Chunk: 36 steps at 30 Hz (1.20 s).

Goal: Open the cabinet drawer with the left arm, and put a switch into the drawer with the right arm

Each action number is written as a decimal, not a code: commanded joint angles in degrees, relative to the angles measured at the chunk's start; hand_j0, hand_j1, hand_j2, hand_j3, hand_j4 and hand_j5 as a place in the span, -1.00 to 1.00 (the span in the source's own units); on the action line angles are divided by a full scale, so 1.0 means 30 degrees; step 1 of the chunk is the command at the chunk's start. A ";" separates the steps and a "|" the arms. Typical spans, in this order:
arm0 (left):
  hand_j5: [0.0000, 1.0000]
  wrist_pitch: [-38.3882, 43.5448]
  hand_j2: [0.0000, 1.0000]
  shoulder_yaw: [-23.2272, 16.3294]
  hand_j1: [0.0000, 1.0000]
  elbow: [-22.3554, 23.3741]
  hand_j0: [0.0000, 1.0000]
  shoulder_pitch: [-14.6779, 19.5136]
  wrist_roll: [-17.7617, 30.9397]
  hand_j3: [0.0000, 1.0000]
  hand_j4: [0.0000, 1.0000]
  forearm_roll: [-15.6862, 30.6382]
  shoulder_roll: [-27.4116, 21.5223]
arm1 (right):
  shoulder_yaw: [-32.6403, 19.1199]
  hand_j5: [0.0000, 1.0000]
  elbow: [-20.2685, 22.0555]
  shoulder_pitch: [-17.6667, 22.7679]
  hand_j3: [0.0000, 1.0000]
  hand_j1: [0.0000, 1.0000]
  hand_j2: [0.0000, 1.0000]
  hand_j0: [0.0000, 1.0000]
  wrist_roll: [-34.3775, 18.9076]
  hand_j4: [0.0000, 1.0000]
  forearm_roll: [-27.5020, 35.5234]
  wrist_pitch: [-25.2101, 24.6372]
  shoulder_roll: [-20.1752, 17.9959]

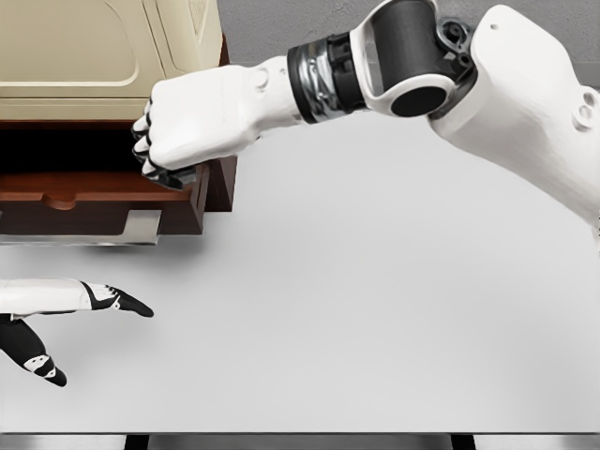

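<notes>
The cabinet (103, 47) stands at the table's back left, cream on top with a dark brown body. Its drawer (66, 202) is pulled out toward me and has a grey metal handle (141, 228) on the front. My right hand (164, 169) reaches in from the right and hovers over the drawer's right front corner. Its fingers are curled tight around a small dark piece, the switch (180, 178), which is mostly hidden. My left hand (89, 319) rests low at the left edge, in front of the drawer and apart from it, fingers spread and holding nothing.
The white table (375, 309) stretches to the right and front of the cabinet. Its front edge (300, 433) runs along the bottom of the view. My right forearm (403, 56) crosses the top of the picture above the table.
</notes>
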<state>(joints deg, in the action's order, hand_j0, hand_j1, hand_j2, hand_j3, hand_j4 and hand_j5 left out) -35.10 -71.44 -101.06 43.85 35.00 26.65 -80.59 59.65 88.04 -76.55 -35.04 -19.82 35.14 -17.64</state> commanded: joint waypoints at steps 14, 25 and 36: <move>1.00 0.0033 1.00 0.0053 1.00 0.0025 1.00 0.0003 -0.0001 1.00 1.00 0.0139 -0.0061 | 0.0183 -0.28 -0.5381 -0.0967 -0.28 -0.28 -0.28 -0.28 0.0014 -0.28 0.0044 -0.0048 0.3740; 1.00 0.0033 1.00 0.0053 1.00 -0.0004 1.00 0.0003 -0.0001 1.00 1.00 0.0110 -0.0032 | 0.0770 0.20 -0.7285 -0.1670 0.20 0.20 0.20 0.20 0.0014 0.20 -0.0073 -0.0048 0.5000; 1.00 0.0033 1.00 0.0053 1.00 0.0025 1.00 0.0003 -0.0001 1.00 1.00 0.0081 -0.0032 | -0.0136 1.00 -0.2637 -0.1029 1.00 1.00 1.00 1.00 0.0014 1.00 0.0044 -0.0048 0.2370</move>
<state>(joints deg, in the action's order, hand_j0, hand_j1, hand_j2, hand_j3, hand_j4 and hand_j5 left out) -35.12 -71.39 -100.98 43.86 35.01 26.42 -80.66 60.55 73.22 -78.14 -35.03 -20.36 35.20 -6.18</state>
